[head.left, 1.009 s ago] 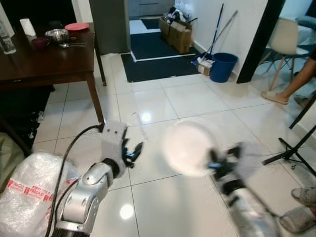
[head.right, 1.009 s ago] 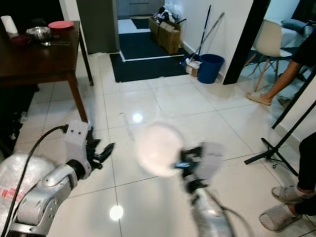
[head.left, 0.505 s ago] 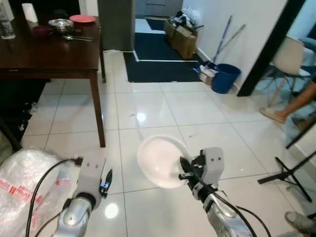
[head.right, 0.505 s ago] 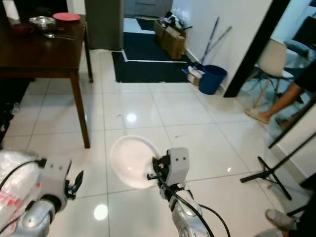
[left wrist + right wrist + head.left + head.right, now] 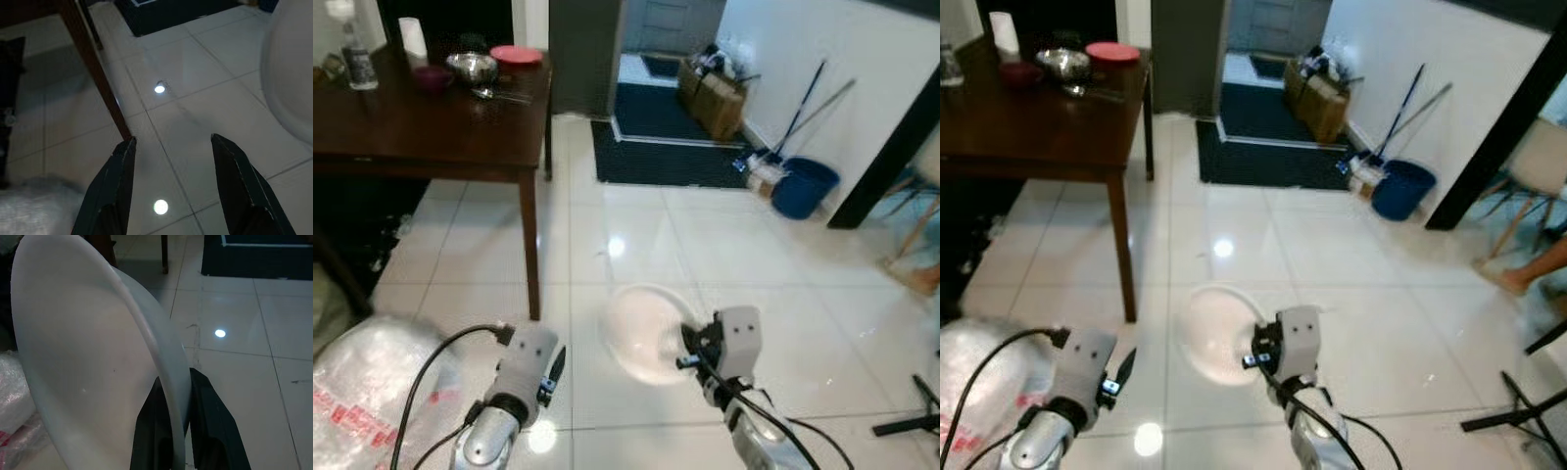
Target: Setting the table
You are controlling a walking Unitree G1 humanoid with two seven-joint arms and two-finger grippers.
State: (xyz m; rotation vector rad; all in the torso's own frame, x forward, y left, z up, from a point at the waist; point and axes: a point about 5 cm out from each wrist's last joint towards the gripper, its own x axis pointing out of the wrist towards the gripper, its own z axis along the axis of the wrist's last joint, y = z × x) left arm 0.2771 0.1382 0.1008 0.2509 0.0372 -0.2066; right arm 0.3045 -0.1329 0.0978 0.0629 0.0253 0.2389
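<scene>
Now white plate (image 5: 88, 357) rim pinched betw right gripper (image 5: 182, 396) jaws.

The right arm rises from the lower edge of the head views, right of centre, its silver forearm reaching up to a grey wrist block. The right gripper (image 5: 687, 349) sits at the middle of the lower half of the frame, its two black fingers (image 5: 210, 431) pressed close together on the rim of a white plate (image 5: 641, 331), one to each side of the edge. The left arm shows at lower left, a black cable looping into its wrist block. The left gripper (image 5: 172, 161) is held low, its fingers (image 5: 110, 191) spread well apart with nothing between them.
</scene>
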